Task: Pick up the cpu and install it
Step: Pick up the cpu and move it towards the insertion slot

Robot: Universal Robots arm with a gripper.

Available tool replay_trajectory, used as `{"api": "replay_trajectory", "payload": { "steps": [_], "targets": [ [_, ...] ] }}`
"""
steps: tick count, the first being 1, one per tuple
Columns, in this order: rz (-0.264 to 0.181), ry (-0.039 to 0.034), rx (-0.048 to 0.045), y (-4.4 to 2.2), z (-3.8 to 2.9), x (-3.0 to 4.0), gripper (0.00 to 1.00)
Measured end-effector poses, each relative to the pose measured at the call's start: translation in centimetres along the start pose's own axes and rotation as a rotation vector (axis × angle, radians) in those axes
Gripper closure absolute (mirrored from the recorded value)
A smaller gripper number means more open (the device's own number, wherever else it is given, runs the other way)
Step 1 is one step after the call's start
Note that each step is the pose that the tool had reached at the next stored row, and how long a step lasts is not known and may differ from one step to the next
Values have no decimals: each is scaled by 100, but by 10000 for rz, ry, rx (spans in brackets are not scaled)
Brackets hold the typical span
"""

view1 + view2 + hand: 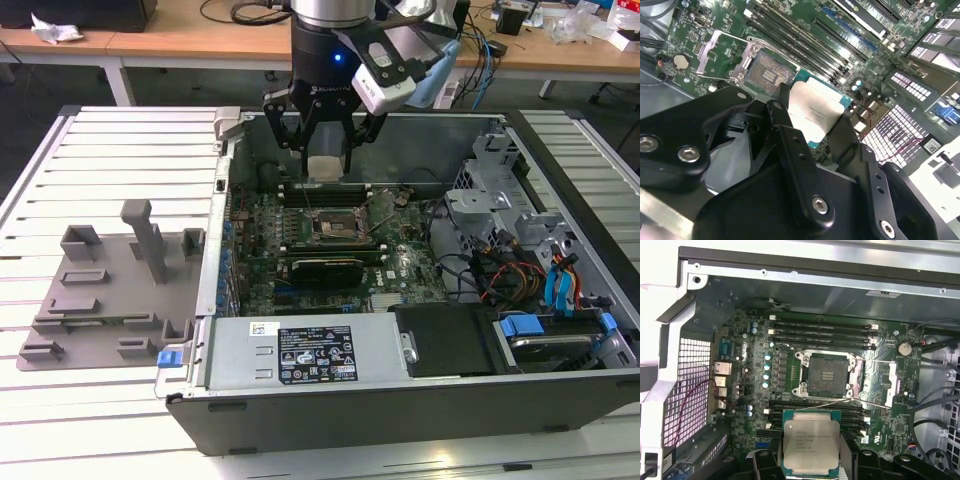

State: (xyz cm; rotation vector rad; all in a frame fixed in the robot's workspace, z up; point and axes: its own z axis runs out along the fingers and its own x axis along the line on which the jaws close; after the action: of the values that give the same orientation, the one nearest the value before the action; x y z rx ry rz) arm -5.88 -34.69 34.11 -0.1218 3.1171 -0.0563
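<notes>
Now mid-carry, gripper (327, 172) clamps cpu (811, 444) by its edges, holding it above motherboard (880, 430) just beside open socket (826, 375), not yet seated, so install likely needs squaring over socket, then lowering flat.

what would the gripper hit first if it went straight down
The gripper, shut on the cpu, points down at the motherboard; the cpu would probably meet it at or just beside the open socket. Depth is unclear.
</notes>
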Motion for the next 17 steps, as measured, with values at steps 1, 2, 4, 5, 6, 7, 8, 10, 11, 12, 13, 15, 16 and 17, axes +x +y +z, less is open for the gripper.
{"api": "replay_trajectory", "payload": {
  "steps": [1,2,4,5,6,7,8,10,11,12,13,15,16,17],
  "targets": [
    [0,1,1,9,8,-5,45],
    [-1,0,0,17,14,-9,45],
    [0,1,2,40,24,-31,45],
    [1,1,3,47,27,-42,45],
    [0,1,3,55,30,-54,45],
    [0,2,4,61,33,-65,45],
    [0,1,5,70,37,-80,45],
    [-1,1,6,83,44,-102,45],
    [-1,1,6,88,48,-112,45],
    [-1,1,6,92,52,-119,45],
    [-1,1,6,101,62,-132,45],
    [1,1,6,109,73,-141,45],
    [-1,1,6,114,81,-147,45],
    [0,1,6,119,89,-152,45]
  ]
}}
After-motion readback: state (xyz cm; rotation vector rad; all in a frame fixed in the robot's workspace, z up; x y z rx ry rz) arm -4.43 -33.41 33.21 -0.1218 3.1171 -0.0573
